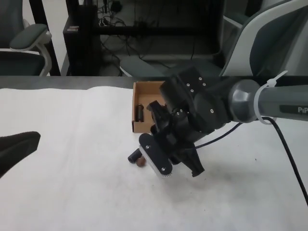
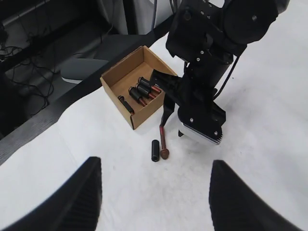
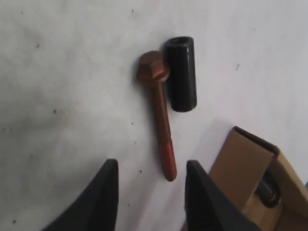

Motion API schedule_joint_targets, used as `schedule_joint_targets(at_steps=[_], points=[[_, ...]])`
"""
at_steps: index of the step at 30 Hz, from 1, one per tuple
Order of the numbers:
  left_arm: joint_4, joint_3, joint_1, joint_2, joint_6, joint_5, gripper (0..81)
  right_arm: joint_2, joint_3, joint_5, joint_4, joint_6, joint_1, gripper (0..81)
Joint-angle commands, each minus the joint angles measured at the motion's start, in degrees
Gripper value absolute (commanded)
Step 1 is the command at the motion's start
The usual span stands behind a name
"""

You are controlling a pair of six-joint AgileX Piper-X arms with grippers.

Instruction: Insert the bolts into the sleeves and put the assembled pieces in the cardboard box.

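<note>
Assembled pieces [image 2: 142, 90] are lying in the box [image 2: 147, 111]. One bolt [image 3: 159, 113] and sleeve [image 3: 181, 74] are lying side by side on the bench [image 1: 72, 192] near it, not yet joined. The right gripper [image 3: 149, 168] is hovering above them, spread and empty. The left gripper [image 2: 155, 166] is gaping wide.

The high view looks forward and down over the bench [image 1: 72, 192] from behind. The left wrist view stands back, the right wrist view close above; all three share the bolt [image 3: 159, 110], sleeve [image 3: 181, 74] and cardboard box [image 1: 143, 88].
</note>
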Motion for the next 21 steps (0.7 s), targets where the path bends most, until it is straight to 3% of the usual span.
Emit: schedule_joint_targets(at_steps=[1,21], points=[[-0.64,-0.14,0.01,-0.33,0.22,-1.74,64.0,0.22,-0.51,-2.18,-0.65,-0.97,-0.61,44.4],[-0.52,-0.14,0.01,-0.33,0.12,-3.04,64.0,0.85,-1.18,-9.95,-0.55,-0.23,1.75,44.4]])
